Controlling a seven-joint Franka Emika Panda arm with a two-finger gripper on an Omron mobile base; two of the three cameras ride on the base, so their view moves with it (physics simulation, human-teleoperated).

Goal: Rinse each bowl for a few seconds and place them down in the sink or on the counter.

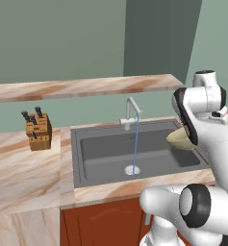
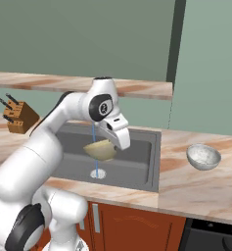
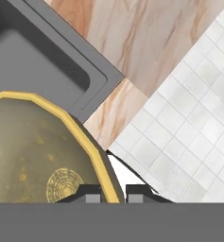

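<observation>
Olive-gold bowl [image 3: 33, 156] is pinched by its rim between my gripper [image 3: 112, 193] fingers, one inside the lip and one outside, and I see it held up over the dark grey sink [image 1: 101, 166], off to the side of the thin blue stream falling from the faucet [image 1: 131, 111] to the drain [image 1: 132, 169]. Out on the counter [image 2: 196, 188] to the right of the basin sits the pale grey bowl [image 2: 203, 156], upright, well apart from the arm. Over on the far left of the worktop I can see the wooden knife block [image 1: 38, 130].

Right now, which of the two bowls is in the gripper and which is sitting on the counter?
The olive-gold bowl is in the gripper, held by its rim above the sink. The pale grey bowl sits alone on the counter, right of the sink.
</observation>
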